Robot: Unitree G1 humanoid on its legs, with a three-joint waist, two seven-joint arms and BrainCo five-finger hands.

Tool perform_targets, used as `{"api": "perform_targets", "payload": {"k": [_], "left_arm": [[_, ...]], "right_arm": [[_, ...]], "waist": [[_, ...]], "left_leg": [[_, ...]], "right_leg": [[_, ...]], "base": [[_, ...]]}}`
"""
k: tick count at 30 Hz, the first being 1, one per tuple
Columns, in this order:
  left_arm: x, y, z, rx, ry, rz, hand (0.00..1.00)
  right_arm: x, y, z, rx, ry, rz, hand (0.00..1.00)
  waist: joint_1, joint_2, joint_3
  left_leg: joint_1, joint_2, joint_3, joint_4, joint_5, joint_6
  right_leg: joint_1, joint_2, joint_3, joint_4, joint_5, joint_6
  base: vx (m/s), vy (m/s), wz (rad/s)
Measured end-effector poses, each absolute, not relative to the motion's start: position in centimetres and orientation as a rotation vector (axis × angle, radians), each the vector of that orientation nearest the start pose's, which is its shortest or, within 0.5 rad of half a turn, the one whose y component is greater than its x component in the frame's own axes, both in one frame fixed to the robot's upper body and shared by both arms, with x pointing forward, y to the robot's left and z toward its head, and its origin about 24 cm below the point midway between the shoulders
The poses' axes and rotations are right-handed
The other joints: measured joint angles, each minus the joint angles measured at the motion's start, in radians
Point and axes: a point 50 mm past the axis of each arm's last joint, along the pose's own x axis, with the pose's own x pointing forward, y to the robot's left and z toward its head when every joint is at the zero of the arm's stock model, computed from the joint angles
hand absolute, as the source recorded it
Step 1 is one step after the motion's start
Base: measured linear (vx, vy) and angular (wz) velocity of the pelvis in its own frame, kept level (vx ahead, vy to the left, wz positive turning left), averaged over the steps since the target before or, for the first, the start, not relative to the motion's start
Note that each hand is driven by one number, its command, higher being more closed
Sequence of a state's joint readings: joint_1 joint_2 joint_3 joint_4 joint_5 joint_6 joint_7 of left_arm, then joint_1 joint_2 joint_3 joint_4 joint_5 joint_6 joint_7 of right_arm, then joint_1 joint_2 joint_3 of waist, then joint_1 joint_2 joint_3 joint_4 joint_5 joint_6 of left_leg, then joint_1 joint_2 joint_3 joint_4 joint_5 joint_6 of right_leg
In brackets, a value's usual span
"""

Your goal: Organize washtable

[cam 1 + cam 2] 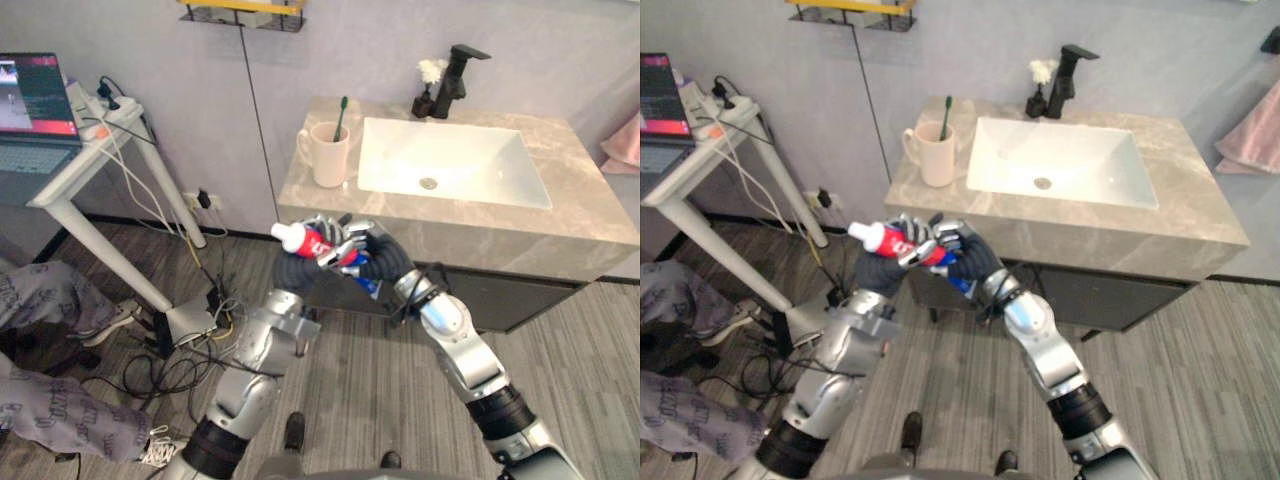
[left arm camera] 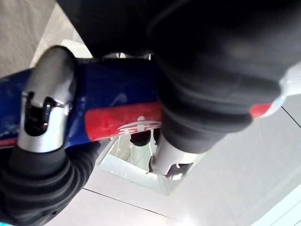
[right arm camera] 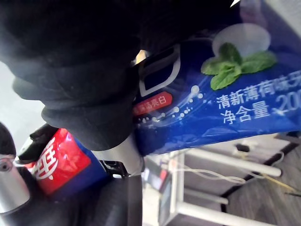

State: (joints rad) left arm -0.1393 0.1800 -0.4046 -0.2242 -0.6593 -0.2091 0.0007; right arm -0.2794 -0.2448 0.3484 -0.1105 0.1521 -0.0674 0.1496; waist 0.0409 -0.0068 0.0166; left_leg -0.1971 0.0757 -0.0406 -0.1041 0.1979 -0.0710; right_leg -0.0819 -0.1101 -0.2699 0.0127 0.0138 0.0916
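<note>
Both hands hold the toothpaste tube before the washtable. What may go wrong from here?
The toothpaste tube is gripped by the left hand and the right hand over the floor, short of the counter; a slip while passing it could drop it there. The cup with the toothbrush stands near the counter's corner; a reaching arm might tip it.

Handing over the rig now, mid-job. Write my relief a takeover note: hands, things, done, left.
Left hand and right hand: both shut on the toothpaste tube, held in the air before the counter.
Toothbrush stands in the cup on the counter, left of the sink.
Done: tube in hand.
Left: likely set it in the cup or on the counter, then release.
</note>
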Motion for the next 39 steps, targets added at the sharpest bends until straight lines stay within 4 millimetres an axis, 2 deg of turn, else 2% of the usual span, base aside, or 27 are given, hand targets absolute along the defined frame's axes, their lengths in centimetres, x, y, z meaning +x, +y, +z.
{"api": "perform_targets", "payload": {"k": [6,14,15,21,26,31,39], "left_arm": [[24.9,8.0,13.2,-0.554,-0.373,-0.465,1.0],[25.4,7.8,14.6,-0.555,-0.44,-0.458,1.0],[25.4,7.8,14.7,-0.548,-0.45,-0.453,1.0],[26.0,9.4,15.2,-0.564,-0.484,-0.343,1.0],[26.2,9.5,15.5,-0.562,-0.499,-0.339,1.0],[26.8,10.3,14.7,-0.554,-0.454,-0.277,1.0],[27.1,11.0,14.4,-0.547,-0.442,-0.247,1.0]], "right_arm": [[27.4,-7.9,12.8,-0.118,-0.37,0.575,1.0],[27.2,-7.8,13.7,-0.074,-0.408,0.555,1.0],[27.2,-7.7,13.7,-0.065,-0.409,0.556,0.0],[27.1,-7.4,13.9,-0.003,-0.408,0.588,0.0],[26.9,-7.5,14.3,0.038,-0.422,0.596,0.0],[26.7,-8.7,16.3,0.109,-0.53,0.545,0.0],[27.0,-10.5,17.1,0.13,-0.584,0.443,0.0]], "waist": [[0.002,-0.002,-0.001],[0.002,-0.01,0.0],[0.002,-0.014,0.0],[0.0,-0.024,0.0],[0.002,-0.038,0.0],[-0.002,-0.042,0.0],[-0.005,-0.042,0.0]], "left_leg": [[0.0,0.001,0.006,0.0,0.004,0.005],[0.005,0.004,0.014,0.0,0.003,0.003],[0.006,0.006,0.017,0.0,0.0,0.0],[0.006,0.01,0.023,0.0,0.0,0.0],[0.006,0.008,0.022,0.0,0.0,0.0],[0.012,0.009,0.024,0.0,0.003,0.004],[0.02,0.009,0.023,0.0,0.0,0.0]], "right_leg": [[-0.003,0.0,0.005,0.002,0.006,0.001],[-0.005,0.002,0.014,0.006,0.006,0.001],[-0.006,0.003,0.017,0.006,0.005,0.003],[-0.01,0.006,0.023,0.007,0.003,0.003],[-0.009,0.004,0.023,0.007,0.004,0.005],[-0.009,0.004,0.024,0.016,0.003,0.004],[-0.002,0.003,0.024,0.018,-0.002,-0.001]], "base": [[0.04,-0.023,-0.02],[-0.01,-0.006,-0.03],[-0.02,-0.018,-0.09],[-0.01,-0.013,-0.04],[0.0,0.0,0.0],[0.0,0.0,0.0],[0.0,0.0,0.0]]}}
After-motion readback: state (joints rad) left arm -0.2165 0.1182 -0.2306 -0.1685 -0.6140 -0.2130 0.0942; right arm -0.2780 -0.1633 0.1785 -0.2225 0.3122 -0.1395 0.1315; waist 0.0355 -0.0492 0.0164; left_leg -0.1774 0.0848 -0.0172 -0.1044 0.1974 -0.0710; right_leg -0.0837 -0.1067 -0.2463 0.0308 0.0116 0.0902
